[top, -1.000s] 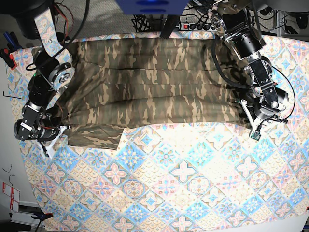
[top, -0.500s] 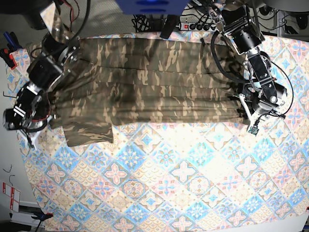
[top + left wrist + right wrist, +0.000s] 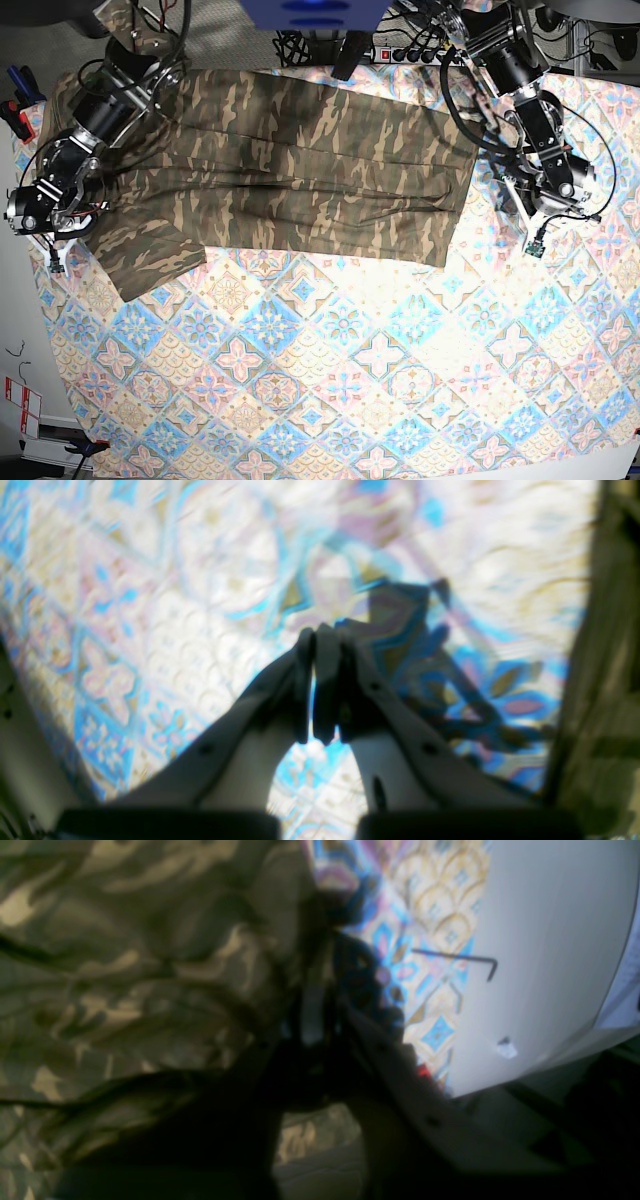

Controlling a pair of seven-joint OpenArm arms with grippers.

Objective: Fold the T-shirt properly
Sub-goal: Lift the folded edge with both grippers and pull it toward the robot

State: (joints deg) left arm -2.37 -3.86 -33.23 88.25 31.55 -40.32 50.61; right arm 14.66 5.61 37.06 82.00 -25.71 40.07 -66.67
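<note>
The camouflage T-shirt [image 3: 300,160] lies spread across the far half of the tablecloth, one sleeve [image 3: 145,255] hanging toward the front left. My right gripper [image 3: 72,222] is at the shirt's left end. In the right wrist view it [image 3: 320,1005] is shut on the T-shirt, and cloth [image 3: 125,965] is bunched over its left finger. My left gripper [image 3: 518,205] hovers just right of the shirt's right edge. In the left wrist view its fingertips [image 3: 315,635] are pressed together with nothing between them, above bare tablecloth. The shirt's edge [image 3: 600,680] is off to the side.
The pastel tile-patterned tablecloth [image 3: 350,380] covers the whole front half of the table. A power strip and cables [image 3: 400,50] lie behind the shirt. A small bent metal key [image 3: 460,960] lies on the white table edge beyond the cloth, near the right gripper.
The shirt has slid left and toward the far edge with the right gripper. Its right edge has come away from the left gripper, which is now shut on nothing beside it.
</note>
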